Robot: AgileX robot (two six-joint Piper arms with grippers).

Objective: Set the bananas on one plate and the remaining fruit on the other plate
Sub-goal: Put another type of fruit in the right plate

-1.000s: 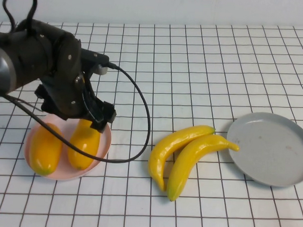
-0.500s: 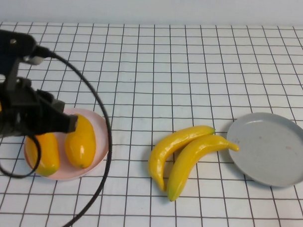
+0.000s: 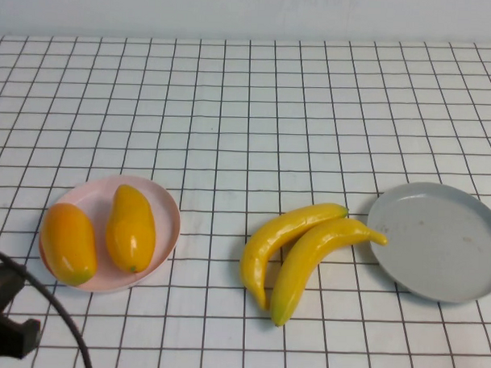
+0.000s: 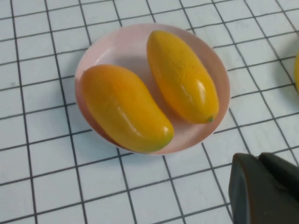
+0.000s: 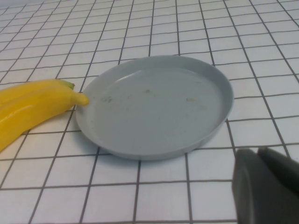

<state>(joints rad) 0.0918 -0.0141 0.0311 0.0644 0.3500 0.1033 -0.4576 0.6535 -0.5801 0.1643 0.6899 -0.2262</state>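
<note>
Both gripper sets, left gripper [image 4: 264,189] and right gripper [image 5: 268,186], seemingly closed, empty, beside plates.

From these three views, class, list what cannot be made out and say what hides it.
- Left gripper: shut; cut off by the left wrist view's edge, and only part of it shows at the high view's lower left corner.
- Right gripper: shut; absent from the high view, cut off in the right wrist view.
- Bananas: mostly cropped in the right wrist view.

Left pincer [image 4: 266,186] closed, empty, raised; right pincer [image 5: 268,184] closed, empty.
</note>
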